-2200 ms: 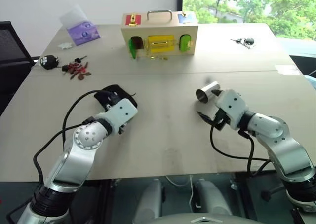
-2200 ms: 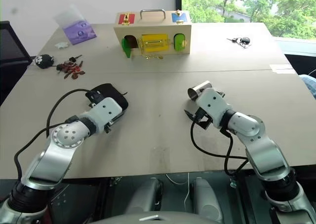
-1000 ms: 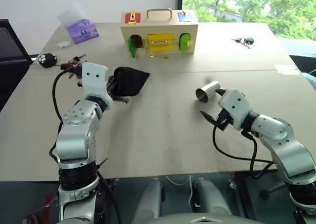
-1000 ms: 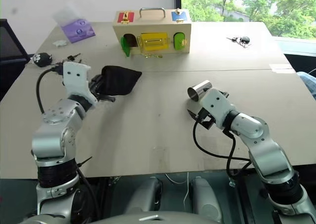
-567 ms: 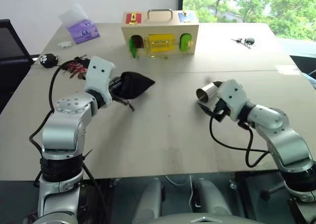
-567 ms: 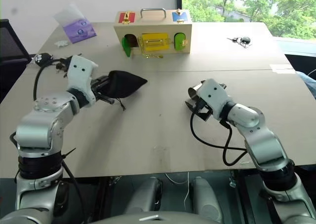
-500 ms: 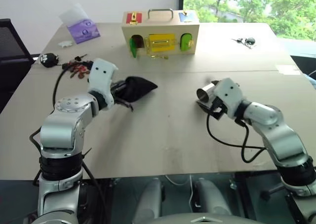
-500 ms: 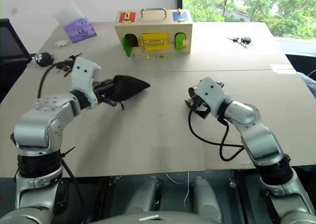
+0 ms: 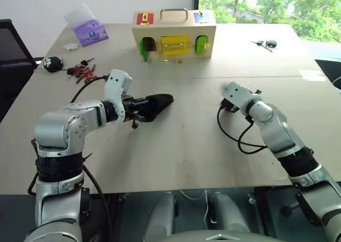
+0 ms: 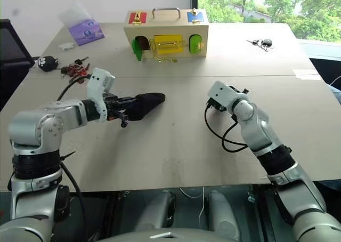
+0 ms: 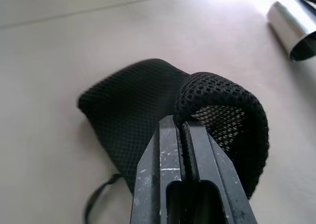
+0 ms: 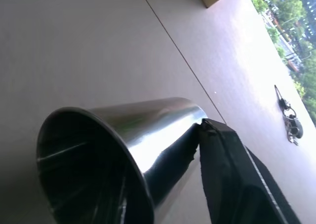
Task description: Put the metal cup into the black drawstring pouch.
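Centrally on the table [image 9: 176, 146], left gripper [image 11: 183, 135] clamped on the rim of the black drawstring pouch [image 9: 153, 104], left of frame middle. Right of middle, right gripper [image 9: 230, 93] closing on the metal cup [image 12: 133, 140], one finger [image 12: 237, 174] against its wall.

Wooden latch box [image 9: 173, 37] far centre — purple packet [image 9: 90, 33], keys [image 9: 265, 43] at corners.
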Action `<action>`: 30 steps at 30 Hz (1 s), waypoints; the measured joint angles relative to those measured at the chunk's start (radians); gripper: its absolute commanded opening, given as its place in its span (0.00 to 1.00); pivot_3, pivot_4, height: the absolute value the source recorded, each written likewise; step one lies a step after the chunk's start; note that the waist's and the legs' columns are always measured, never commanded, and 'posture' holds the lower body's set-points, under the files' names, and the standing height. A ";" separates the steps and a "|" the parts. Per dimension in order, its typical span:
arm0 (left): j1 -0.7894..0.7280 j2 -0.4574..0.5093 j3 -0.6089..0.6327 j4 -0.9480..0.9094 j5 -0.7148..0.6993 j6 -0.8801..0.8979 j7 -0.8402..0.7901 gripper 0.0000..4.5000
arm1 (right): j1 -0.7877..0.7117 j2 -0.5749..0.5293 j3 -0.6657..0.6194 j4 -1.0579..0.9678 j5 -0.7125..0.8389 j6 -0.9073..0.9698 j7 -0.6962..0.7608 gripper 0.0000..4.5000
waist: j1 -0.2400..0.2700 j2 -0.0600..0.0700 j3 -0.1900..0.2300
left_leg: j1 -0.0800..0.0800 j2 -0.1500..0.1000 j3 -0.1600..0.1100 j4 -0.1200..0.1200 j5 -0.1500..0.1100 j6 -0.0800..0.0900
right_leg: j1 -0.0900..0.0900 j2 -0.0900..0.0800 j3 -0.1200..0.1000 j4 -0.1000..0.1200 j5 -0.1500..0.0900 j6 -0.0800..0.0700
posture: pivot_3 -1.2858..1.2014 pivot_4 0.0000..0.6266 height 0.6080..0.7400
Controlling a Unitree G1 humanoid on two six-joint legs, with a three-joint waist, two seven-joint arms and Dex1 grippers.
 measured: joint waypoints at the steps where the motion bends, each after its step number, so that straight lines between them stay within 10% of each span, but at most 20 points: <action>1: -0.010 -0.001 -0.007 0.019 -0.012 0.022 -0.003 0.00 | 0.007 0.000 -0.026 -0.002 0.004 0.002 -0.001 0.01 | 0.000 0.000 0.000 | 0.000 0.000 0.000 0.000 0.000 0.000 | 0.000 0.000 0.000 0.000 0.000 0.000 | 0.52 0.24 1.00; 14: -0.135 -0.068 -0.194 0.168 -0.034 0.045 -0.036 0.00 | 0.282 0.293 -0.324 -0.529 0.690 0.322 0.264 0.01 | -0.003 0.001 0.000 | 0.000 0.000 -0.002 0.000 -0.002 0.004 | -0.001 0.001 0.001 0.001 0.000 0.000 | 0.52 0.24 1.00; 30: -0.175 -0.096 -0.203 0.188 -0.049 0.070 -0.042 0.00 | 0.279 0.423 -0.183 -0.128 0.635 -0.070 0.246 0.01 | -0.021 0.001 0.000 | 0.000 0.000 -0.002 0.000 0.000 0.000 | -0.002 0.001 0.002 0.002 0.000 0.000 | 0.52 0.24 1.00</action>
